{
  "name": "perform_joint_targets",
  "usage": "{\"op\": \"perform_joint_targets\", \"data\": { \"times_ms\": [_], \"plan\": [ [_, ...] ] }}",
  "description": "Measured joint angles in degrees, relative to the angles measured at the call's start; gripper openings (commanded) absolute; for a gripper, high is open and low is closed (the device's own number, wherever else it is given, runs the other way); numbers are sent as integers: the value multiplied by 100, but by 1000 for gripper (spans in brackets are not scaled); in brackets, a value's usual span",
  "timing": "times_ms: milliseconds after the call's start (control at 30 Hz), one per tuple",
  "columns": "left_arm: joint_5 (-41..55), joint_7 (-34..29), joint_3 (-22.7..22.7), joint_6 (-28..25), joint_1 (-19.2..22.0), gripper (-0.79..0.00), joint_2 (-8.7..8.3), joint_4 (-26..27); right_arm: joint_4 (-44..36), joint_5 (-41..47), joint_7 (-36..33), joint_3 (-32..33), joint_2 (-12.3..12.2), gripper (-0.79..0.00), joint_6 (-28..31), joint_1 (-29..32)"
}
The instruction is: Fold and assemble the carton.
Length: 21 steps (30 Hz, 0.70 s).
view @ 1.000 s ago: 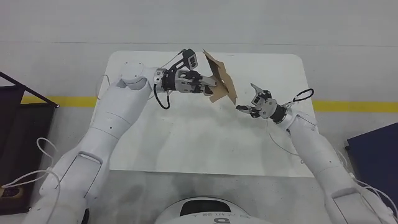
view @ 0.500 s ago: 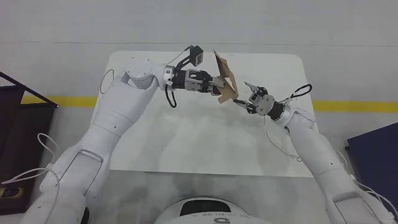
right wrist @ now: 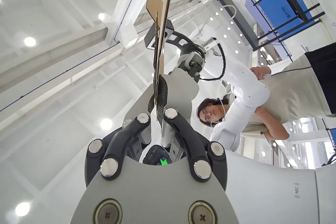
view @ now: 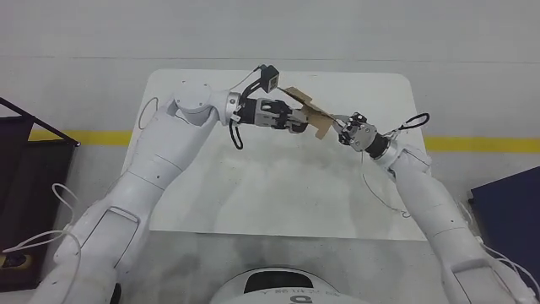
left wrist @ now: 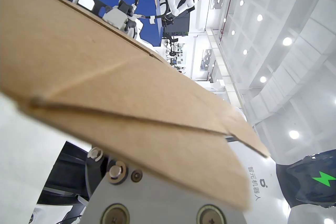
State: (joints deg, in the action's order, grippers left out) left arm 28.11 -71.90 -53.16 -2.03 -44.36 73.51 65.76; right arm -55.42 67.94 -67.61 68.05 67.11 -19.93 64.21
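Observation:
The carton (view: 305,108) is a flat brown cardboard blank held in the air above the back middle of the white table (view: 278,194), tilted low. My left gripper (view: 297,124) is shut on the side nearer the left arm, and the board (left wrist: 118,93) hides its fingers in the left wrist view. My right gripper (view: 337,128) meets the carton's opposite end. In the right wrist view the gripper (right wrist: 158,100) is shut on the thin edge of the carton (right wrist: 162,25), which stands edge-on. The left arm's wrist (right wrist: 189,59) is just beyond it.
The table's front half (view: 278,211) is bare white surface. A yellow floor line (view: 489,144) runs behind the table's sides. A dark rack (view: 25,160) stands off the left side and a blue object (view: 515,211) off the right.
The left gripper carried the carton to the right and tipped it flatter. The right gripper moved only slightly from its open stance and shut on the carton's near end.

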Motion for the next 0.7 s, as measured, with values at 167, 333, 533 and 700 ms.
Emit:
{"op": "perform_joint_targets", "data": {
  "times_ms": [167,333,533,700],
  "plan": [
    [-19,91,-43,90,-108,0,-25,64,-7,-187,11,161,-32,-785,479,8],
    [-89,249,-95,215,-222,0,-57,169,-130,-648,68,338,-89,-785,1213,71],
    [-121,561,-361,384,-464,0,-147,282,-310,-1059,274,610,-159,-785,1938,227],
    [-173,969,-635,774,-736,0,-242,371,-530,-1421,500,880,-220,-785,2607,377]
  ]
}}
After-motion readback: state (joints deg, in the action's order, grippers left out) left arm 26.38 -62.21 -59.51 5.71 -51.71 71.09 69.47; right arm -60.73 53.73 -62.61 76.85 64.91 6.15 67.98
